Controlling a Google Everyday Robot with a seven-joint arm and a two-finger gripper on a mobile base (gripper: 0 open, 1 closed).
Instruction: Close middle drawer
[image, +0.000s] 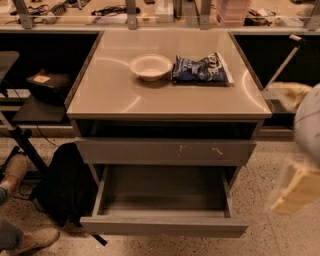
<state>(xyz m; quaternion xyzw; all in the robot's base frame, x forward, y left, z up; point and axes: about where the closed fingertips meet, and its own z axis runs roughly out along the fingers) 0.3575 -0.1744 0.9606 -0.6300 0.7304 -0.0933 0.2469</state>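
Note:
The middle drawer (165, 226) is the lowest one showing. It stands pulled far out of the grey cabinet (167, 95), with a plain grey front and an empty grey box interior (165, 187). Above it sits a grey drawer front with pale scratch marks (165, 150), only slightly out. My gripper (294, 186) shows as a blurred yellowish shape at the right edge, beside the open drawer's right front corner and apart from it. The white arm (307, 127) is above it.
A white bowl (150, 66) and a blue snack bag (201, 69) lie on the cabinet top. A black backpack (65, 185) leans against the cabinet's left side. A person's shoes (17, 170) are at the far left. A speckled floor (280, 240) lies in front.

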